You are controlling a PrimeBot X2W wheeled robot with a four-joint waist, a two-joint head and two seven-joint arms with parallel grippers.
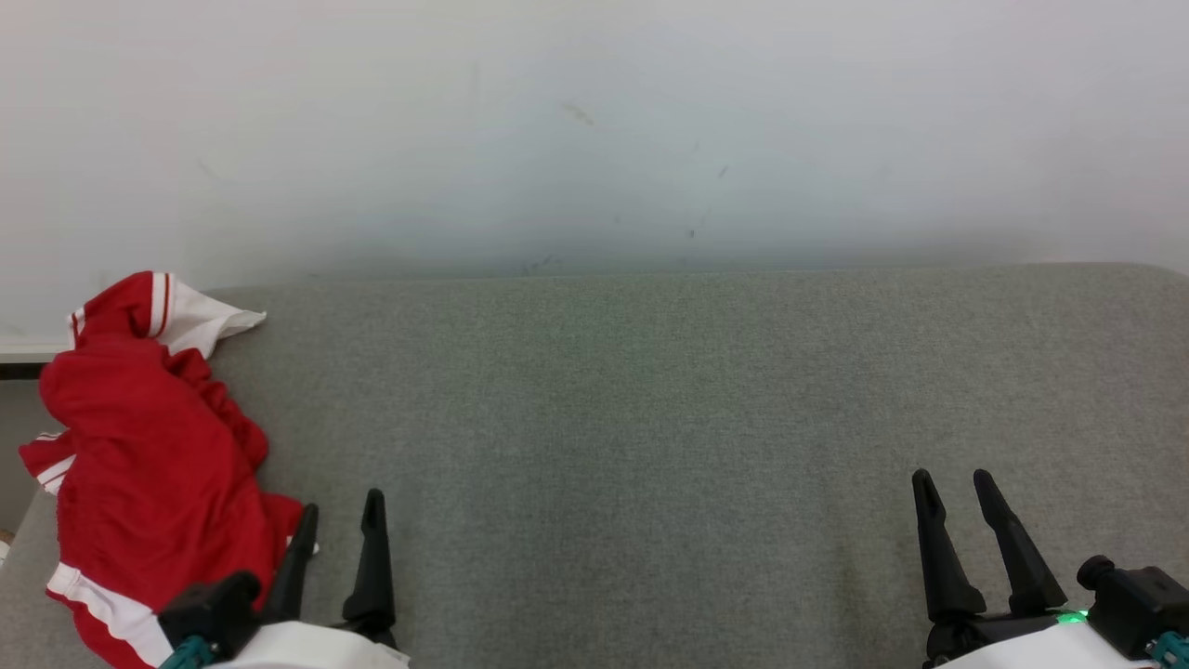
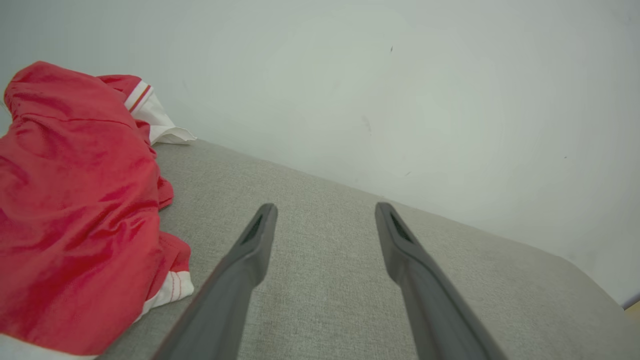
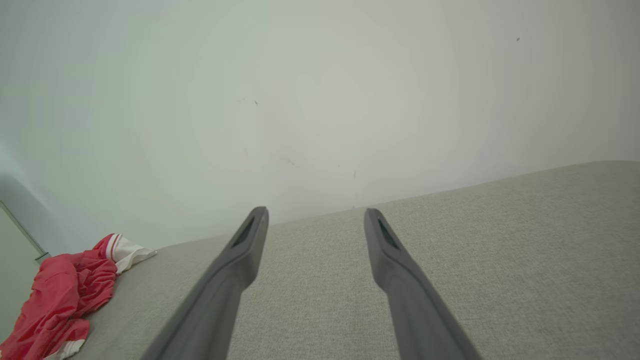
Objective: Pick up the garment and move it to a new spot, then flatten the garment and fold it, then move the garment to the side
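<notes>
Nothing is done yet — the red garment lies crumpled at the table's left edge, just beside the left gripper. Both it and the right gripper stand open and empty — lifting, flattening, folding remain.

One red-and-white garment, one grey worktop, two machines' graspers: left end effector, right end effector, two dark fingers apiece.
</notes>
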